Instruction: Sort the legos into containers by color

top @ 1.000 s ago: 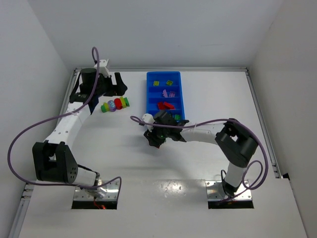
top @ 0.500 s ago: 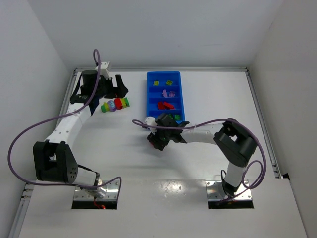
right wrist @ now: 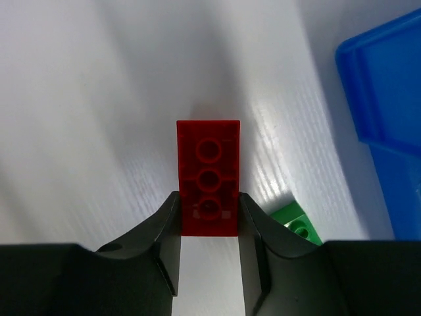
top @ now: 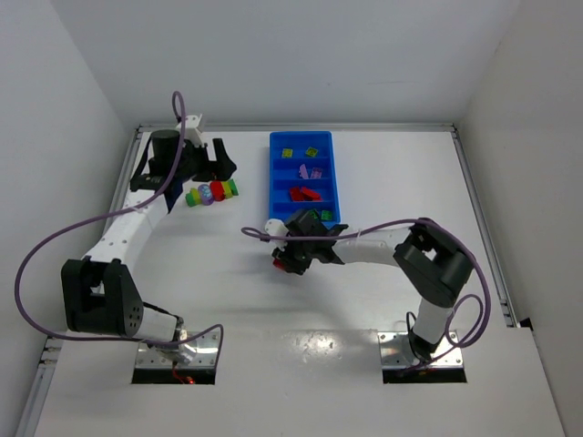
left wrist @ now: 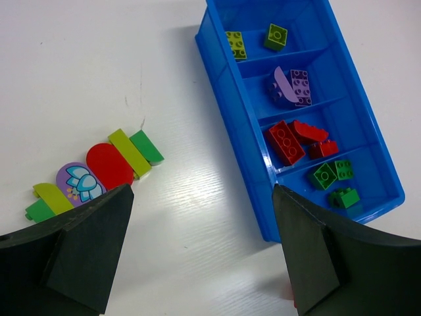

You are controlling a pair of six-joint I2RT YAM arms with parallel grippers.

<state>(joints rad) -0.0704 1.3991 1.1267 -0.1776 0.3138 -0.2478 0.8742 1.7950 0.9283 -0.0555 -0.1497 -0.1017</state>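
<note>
**Red brick gripped: carry it to the third compartment**

On the white table (top: 364, 300) the long blue tray (top: 272, 182) lies along the far middle. Its four compartments already hold sorted pieces: yellow-green at the far end, then purple, then red, then green at the near end.

The left gripper (left wrist: 204, 263) hangs with its jaws wide and empty above the table, between the tray and a multicoloured cluster (left wrist: 99, 174) that lies well to the left of the tray and is not yet sorted.

The right gripper (right wrist: 209, 204) is closed narrowly on a red brick (right wrist: 208, 178). It holds the brick by its two long sides, at the end nearest the camera, just off the near left corner of the tray. I cannot tell whether the brick rests on the table or is already a little lifted.

A small green brick (right wrist: 296, 222) lies just beside the right finger. Whether it touches the finger is not clear.

My advice for this step:
- Lift straight up first, so that the green brick is not dragged along.
- The grip sits at one end, so the brick may tilt; move gently.
- Pass over the tray wall with room to spare.
- Stop above the red compartment (left wrist: 347, 122), the third from the far end.
- Open the jaws low there, so that the brick does not bounce into the green or purple compartment.
</note>
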